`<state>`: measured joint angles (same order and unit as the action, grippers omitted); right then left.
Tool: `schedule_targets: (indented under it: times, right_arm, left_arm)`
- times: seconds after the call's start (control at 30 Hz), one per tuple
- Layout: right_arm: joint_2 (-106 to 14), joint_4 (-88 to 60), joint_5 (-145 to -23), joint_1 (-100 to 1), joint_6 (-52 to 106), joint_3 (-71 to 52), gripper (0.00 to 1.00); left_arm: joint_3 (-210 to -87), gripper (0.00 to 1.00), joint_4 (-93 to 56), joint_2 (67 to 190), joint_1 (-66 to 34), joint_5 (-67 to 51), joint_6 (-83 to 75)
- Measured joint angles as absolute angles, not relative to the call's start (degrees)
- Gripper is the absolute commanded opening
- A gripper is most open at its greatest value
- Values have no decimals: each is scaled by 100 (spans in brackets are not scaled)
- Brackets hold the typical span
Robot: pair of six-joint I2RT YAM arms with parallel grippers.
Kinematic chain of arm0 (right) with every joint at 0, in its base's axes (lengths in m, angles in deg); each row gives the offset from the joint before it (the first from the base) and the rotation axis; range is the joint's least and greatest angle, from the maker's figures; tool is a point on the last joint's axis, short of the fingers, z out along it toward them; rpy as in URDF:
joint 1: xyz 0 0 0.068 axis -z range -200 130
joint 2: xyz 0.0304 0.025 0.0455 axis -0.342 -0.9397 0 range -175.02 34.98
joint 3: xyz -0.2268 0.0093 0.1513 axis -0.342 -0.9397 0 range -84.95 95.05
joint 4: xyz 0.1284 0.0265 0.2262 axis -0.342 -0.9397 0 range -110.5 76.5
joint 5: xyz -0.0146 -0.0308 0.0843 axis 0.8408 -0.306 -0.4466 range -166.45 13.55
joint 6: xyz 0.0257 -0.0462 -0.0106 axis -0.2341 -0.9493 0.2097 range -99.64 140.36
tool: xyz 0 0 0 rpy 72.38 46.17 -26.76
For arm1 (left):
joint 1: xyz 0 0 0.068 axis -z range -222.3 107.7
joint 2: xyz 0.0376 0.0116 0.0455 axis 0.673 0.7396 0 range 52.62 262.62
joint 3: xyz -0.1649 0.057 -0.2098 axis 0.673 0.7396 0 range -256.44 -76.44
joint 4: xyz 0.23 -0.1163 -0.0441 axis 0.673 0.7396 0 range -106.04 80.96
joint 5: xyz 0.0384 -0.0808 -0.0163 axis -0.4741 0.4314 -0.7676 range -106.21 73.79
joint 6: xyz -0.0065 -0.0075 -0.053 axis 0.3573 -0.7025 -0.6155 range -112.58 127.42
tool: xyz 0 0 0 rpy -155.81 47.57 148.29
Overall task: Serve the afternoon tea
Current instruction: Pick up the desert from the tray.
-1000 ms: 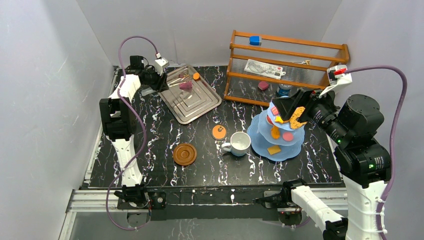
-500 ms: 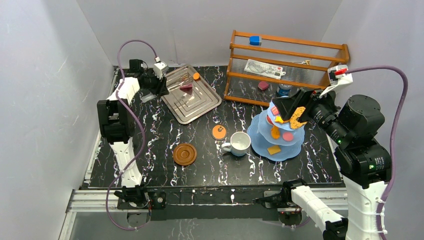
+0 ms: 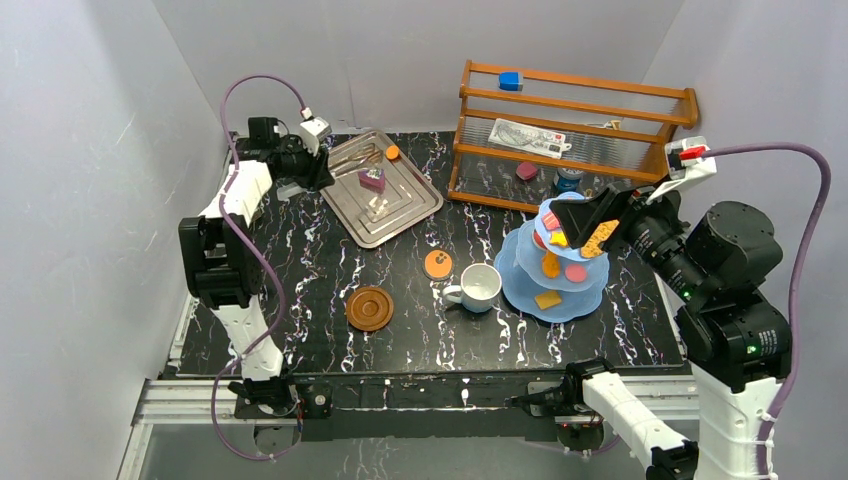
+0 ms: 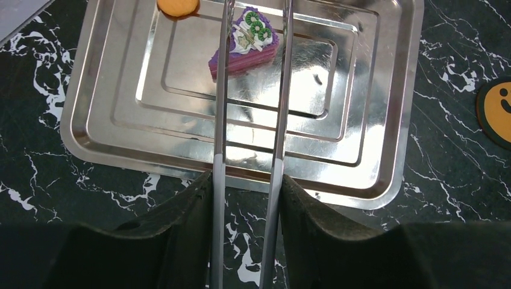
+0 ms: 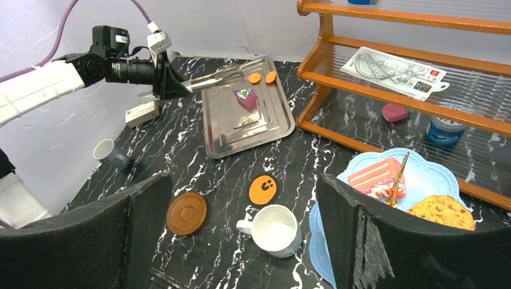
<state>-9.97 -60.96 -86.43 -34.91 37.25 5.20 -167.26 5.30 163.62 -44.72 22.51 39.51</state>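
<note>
Change: over the last sec your left arm mainly rises a little. The purple cake slice (image 4: 244, 45) now shows nearer the mid of the silver tray (image 4: 108, 120), icing up. Your right arm barely shifts.
Meaning: slice prob. not carried yet, looks slipped or nudged. You likely need a fresh pinch before it goes to the stand.
Left tool (image 4: 246, 180): clenched on the handles of the metal tongs (image 4: 220, 108).
Tongs: thin flat steel blades, slightly apart. In the left wrist view they straddle the slice. The right wrist view shows them raised over it, tips toward two orange cookies (image 5: 255, 77). Contact w/ slice: can't tell.
Right tool (image 5: 242, 177): released, spread wide, nothing between. It hovers by the top tier of the light-blue stand (image 3: 510, 275).
Cake: wedge w/ purple/pink layers, white icing, green kiwi rounds. It lies on the tray, far-left part of the bench (image 3: 330, 270).
Tray: mirror-bright, stepped rectangles pressed in, looks slick.
Stand: three scalloped tiers, several pastries already on, pink cake (image 5: 376, 174) on top.
Others: white mug (image 3: 481, 286) just beside the stand, no saucer under it. Brown saucer (image 3: 369, 308) is a bare ridged disc. Grey mug (image 5: 111, 153) at the far-left edge.
</note>
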Motion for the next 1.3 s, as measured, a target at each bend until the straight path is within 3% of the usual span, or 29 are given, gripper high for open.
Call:
schedule_targets:
  times: [0.6, 1.3]
  right_arm:
    - [-1334, -6179, -8776, -3513, 3688, 806, 99]
    - [-1640, -6179, -8765, -3513, 3847, 806, 99]
  left_arm:
    - [-16991, 47, 1271, 16757, -4893, 2441, 4970]
    - [-17856, 43, 1977, 17721, -5042, 3060, 6382]
